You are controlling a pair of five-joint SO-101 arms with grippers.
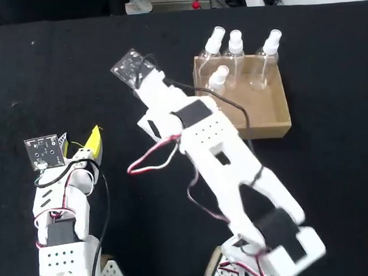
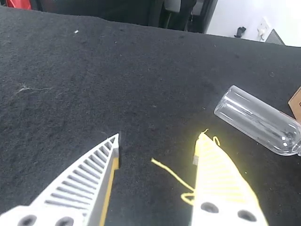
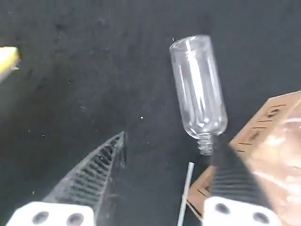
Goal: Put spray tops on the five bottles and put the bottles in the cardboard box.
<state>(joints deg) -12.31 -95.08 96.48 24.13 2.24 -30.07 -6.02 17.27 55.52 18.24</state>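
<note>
A clear bottle (image 3: 197, 92) without a spray top lies on its side on the black cloth, its neck toward the cardboard box (image 3: 268, 150). My right gripper (image 3: 171, 143) hangs open just above and short of the neck, touching nothing. A thin white tube (image 3: 184, 193) shows between its fingers near the box corner. In the left wrist view the same bottle (image 2: 258, 120) lies ahead and to one side of my open left gripper (image 2: 159, 136). Several bottles with spray tops (image 1: 213, 48) stand in the box (image 1: 274, 109). The right arm (image 1: 195, 122) covers the lying bottle from above.
Black cloth covers the whole table. The left arm (image 1: 61, 204) sits at the front left with its yellow fingertip (image 1: 94, 140) pointing toward the middle. The left gripper's yellow tip (image 3: 7, 59) also shows far off in the right wrist view.
</note>
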